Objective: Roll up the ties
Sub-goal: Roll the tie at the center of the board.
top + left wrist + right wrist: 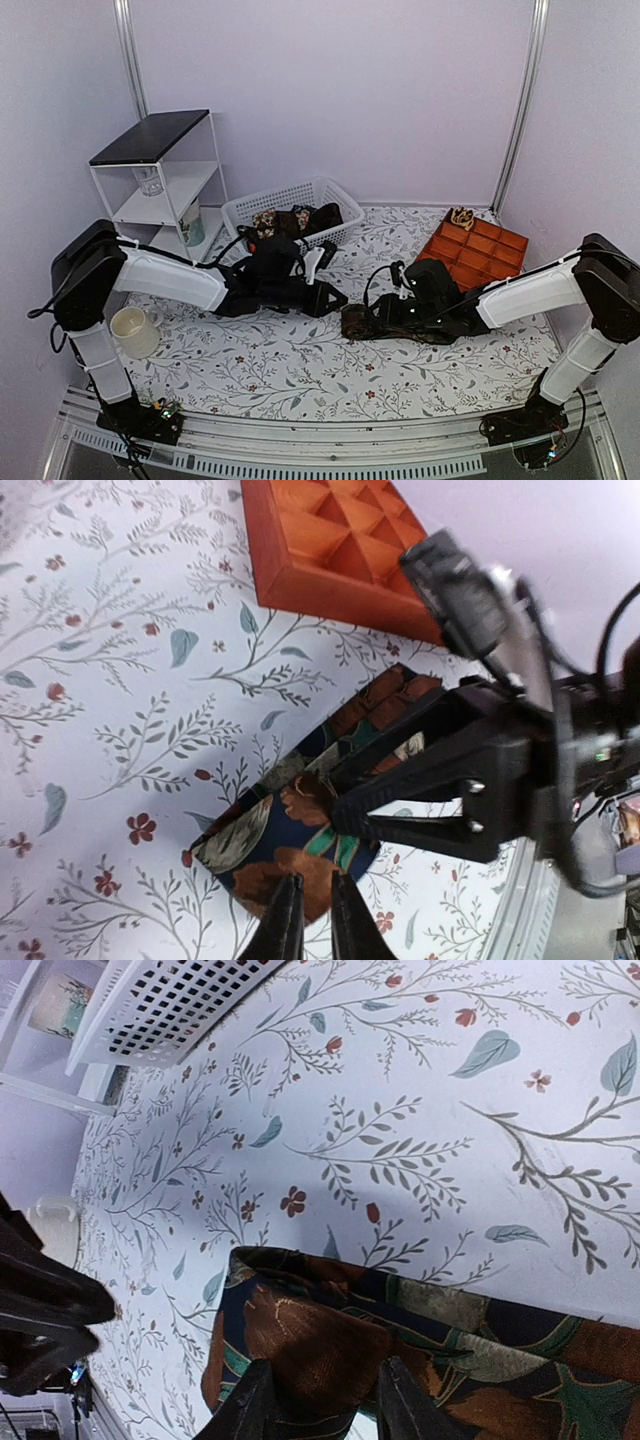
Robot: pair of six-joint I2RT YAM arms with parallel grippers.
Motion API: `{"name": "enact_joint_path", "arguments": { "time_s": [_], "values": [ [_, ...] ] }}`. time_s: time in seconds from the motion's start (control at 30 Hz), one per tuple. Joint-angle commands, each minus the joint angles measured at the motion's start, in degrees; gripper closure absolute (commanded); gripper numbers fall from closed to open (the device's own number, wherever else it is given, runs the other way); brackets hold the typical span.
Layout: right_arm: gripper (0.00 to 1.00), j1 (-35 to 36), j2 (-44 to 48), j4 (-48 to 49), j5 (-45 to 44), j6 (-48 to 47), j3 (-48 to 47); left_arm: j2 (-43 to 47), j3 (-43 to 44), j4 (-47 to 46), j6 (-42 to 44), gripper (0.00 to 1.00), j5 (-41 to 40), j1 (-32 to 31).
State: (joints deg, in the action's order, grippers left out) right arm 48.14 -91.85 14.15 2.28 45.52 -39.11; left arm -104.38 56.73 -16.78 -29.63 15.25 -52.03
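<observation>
A dark tie (358,322) with rust, green and navy print lies bunched on the floral tablecloth at the centre. My right gripper (378,318) is shut on a fold of it; the wrist view shows the fabric (330,1350) bulging between the fingers of this gripper (320,1370). My left gripper (335,300) sits at the tie's left end. In the left wrist view this gripper (315,880) has its fingers almost together, tips over the edge of the tie's bunched end (250,830), with nothing clearly pinched. The right gripper (400,805) shows there too, on the tie.
A white basket (250,205) at the back holds more ties (295,220). An orange compartment tray (480,255) at the back right has one rolled tie (462,217) in a corner cell. A white shelf unit (160,170) and a cream cup (133,332) stand at the left.
</observation>
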Motion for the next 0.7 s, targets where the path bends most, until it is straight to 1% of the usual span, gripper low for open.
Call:
{"name": "enact_joint_path", "arguments": {
  "time_s": [0.0, 0.1, 0.23, 0.33, 0.4, 0.47, 0.57, 0.67],
  "values": [
    [0.66, -0.63, -2.09, 0.26, -0.82, -5.26, 1.61, 5.74, -3.43, 1.12, -0.66, 0.89, -2.0, 2.4],
    [0.66, -0.86, -1.83, 0.26, -1.3, -6.08, 2.59, 7.83, -5.18, 1.77, 0.27, 0.88, -3.05, 3.12],
    [0.67, -1.03, -2.2, 1.35, -0.52, -6.44, 2.86, 7.83, -6.77, 0.15, -0.12, 0.87, -1.57, 3.25],
    [0.67, -0.99, -2.95, 3.52, 2.66, -6.49, 2.51, 7.06, -6.92, -0.1, -0.97, 0.88, -0.49, 3.23],
    [0.67, -0.91, -4.02, 4.95, 5.79, -6.15, 1.91, 7.86, -7.53, 0.35, -0.94, 0.88, -1.52, 3.51],
    [0.67, -0.62, -5.53, 6.89, 7.46, -4.7, 1.36, 9.59, -8.72, 1.13, -1.02, 0.88, -2.36, 4.45],
    [0.66, 0.88, -8.66, 7.12, 7.49, -2.4, -1.6, 13.28, -12.36, 1.91, -0.93, 0.88, -2.76, 6.89],
    [0.67, 3.32, -11.29, 6.77, 6.93, 0.17, -5.43, 18.4, -16.63, 2.01, 1.57, 0.86, -3.62, 8.69]
  ]
}}
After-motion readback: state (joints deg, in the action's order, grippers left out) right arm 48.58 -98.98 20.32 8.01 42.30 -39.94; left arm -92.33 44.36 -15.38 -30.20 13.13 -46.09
